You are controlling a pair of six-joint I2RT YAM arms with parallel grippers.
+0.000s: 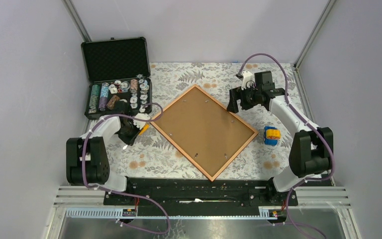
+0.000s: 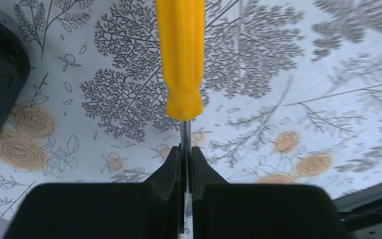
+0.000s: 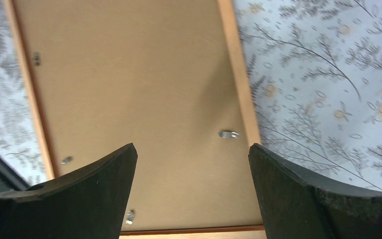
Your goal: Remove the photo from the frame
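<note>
Top external view: the frame (image 1: 204, 130) lies back-up on the floral tabletop (image 1: 204, 74), turned like a diamond between the two tools. Its brown backing board (image 1: 206, 124) fills the opening and hides the photo in every view.

The left tool (image 1: 129, 133) sits just to the left of the frame's left corner. In the left wrist view, this tool (image 2: 185, 154) is pinched tight on the thin metal shaft of a screwdriver (image 2: 181, 55). The yellow-orange handle sticks out straight ahead of the fingertips over the patterned tabletop (image 2: 303, 74). A black case (image 1: 117, 74), lid up and with round chips in its lower half, stands beyond this tool.

The right tool (image 1: 234, 102) is at the frame's far right edge. In the right wrist view, this tool (image 3: 191, 164) is spread wide and grips nothing. The backing board (image 3: 129, 74) and the frame's orange-red rail (image 3: 236, 74) lie below and ahead of it. One small metal clip (image 3: 229, 134) sits on the board ahead of the right finger (image 3: 303, 199), just beside the rail. Another clip (image 3: 66, 160) sits near the left finger (image 3: 89, 194). The fingertips do not touch the board.

A small blue and yellow object (image 1: 271, 135) lies nearer the arm's base than the right tool, just off the frame's right corner.
</note>
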